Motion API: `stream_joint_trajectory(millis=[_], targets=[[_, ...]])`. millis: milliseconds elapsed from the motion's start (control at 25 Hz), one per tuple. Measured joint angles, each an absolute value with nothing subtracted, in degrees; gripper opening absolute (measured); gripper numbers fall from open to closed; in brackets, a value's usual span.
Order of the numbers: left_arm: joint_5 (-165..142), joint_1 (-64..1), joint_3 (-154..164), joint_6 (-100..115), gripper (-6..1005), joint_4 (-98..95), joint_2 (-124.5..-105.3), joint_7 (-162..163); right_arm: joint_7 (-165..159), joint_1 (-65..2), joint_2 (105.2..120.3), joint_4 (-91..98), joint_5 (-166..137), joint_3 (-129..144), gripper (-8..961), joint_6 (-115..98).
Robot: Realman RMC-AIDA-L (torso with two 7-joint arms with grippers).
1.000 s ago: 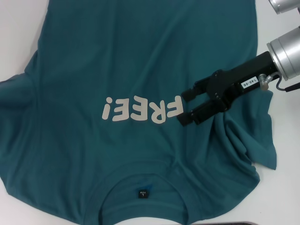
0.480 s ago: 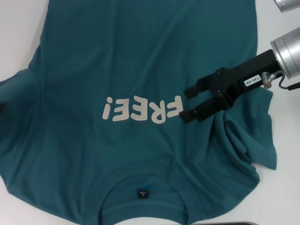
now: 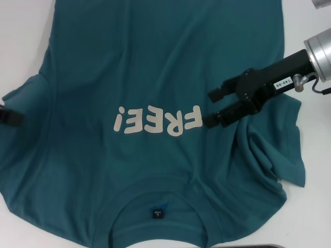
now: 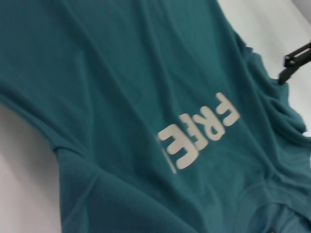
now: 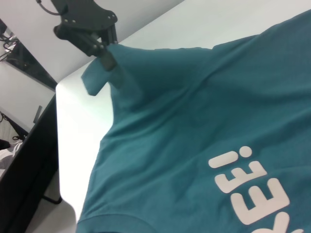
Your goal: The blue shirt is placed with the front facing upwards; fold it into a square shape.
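Lying face up across the white table (image 3: 20, 31), the blue shirt (image 3: 155, 62) still shows nearly its whole front, with the white "FREE" lettering (image 3: 158, 120) in the middle of the chest and the collar with its small dark label (image 3: 156, 213) at the near edge of the head view. Only the sleeve on the robot's right (image 3: 269, 150) looks turned in over the body, where it sits rumpled in soft ridges; the sleeve on the robot's left (image 3: 23, 103) is not yet folded in, and the hem end runs out of the far side of the picture. By that reckoning the job is at an early stage: one side fold roughly done, the other side and the lengthwise folds to make a square all left to do

The right gripper (image 3: 213, 107) hangs above the shirt just beside the first letter, its two black fingers spread apart with nothing between them. The left gripper (image 5: 99, 46) is at the left sleeve; the right wrist view shows its fingers pinched together on a raised tab of the sleeve cloth, lifted clear of the table
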State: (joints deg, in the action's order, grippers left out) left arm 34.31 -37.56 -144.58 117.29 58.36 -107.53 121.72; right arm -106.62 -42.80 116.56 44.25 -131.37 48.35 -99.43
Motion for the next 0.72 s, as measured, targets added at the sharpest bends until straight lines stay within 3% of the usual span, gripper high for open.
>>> stream_joint_trajectory(millis=[400, 720], targets=[[41.5, -38.9, -136.6, 117.4, 7, 57.8, -108.12, 126.4, -106.6, -42.4, 115.91, 44.0, -131.5, 47.6, 933, -98.4], [41.6, -41.0, -133.3, 117.4, 6, 56.8, -110.40, 129.5, -106.1, -41.9, 115.92, 43.9, -131.5, 47.6, 932, -97.9]])
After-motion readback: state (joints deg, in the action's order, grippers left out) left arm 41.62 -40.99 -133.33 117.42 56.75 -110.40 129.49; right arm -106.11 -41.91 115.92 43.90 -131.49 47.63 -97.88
